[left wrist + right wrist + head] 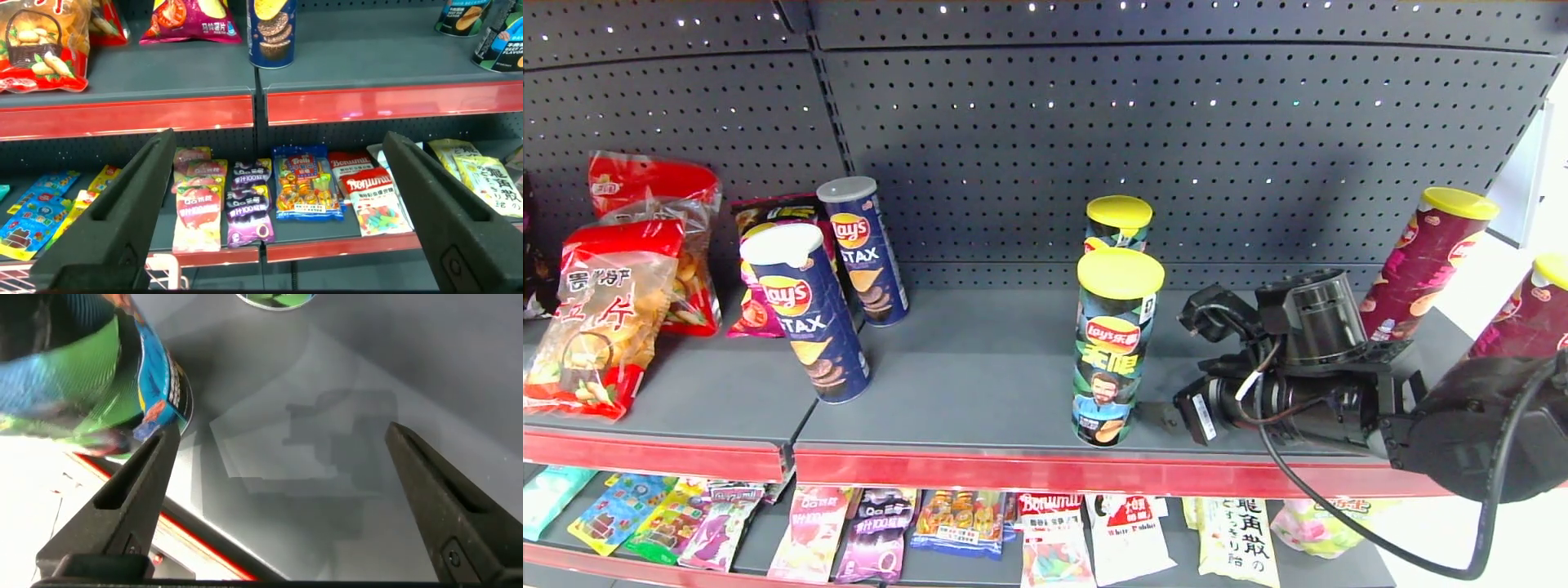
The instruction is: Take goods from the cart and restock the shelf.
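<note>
A green can with a yellow lid (1112, 351) stands upright near the front edge of the grey shelf (980, 367), and a second one (1117, 222) stands behind it. My right gripper (1170, 415) lies low over the shelf just right of the front can. In the right wrist view it (282, 433) is open with bare shelf between the fingers, and the can (90, 367) sits just outside one finger (139, 498). My left gripper (278, 139) is open and holds nothing, in front of the lower shelf, below the red shelf edge (327, 102).
Two blue cans (809, 314) (866, 249) stand to the left, with snack bags (600, 318) beyond them. Two purple cans (1425, 261) (1523, 314) stand at the far right. Flat candy packs (306, 184) fill the lower shelf. A perforated back panel (1176, 147) closes the shelf.
</note>
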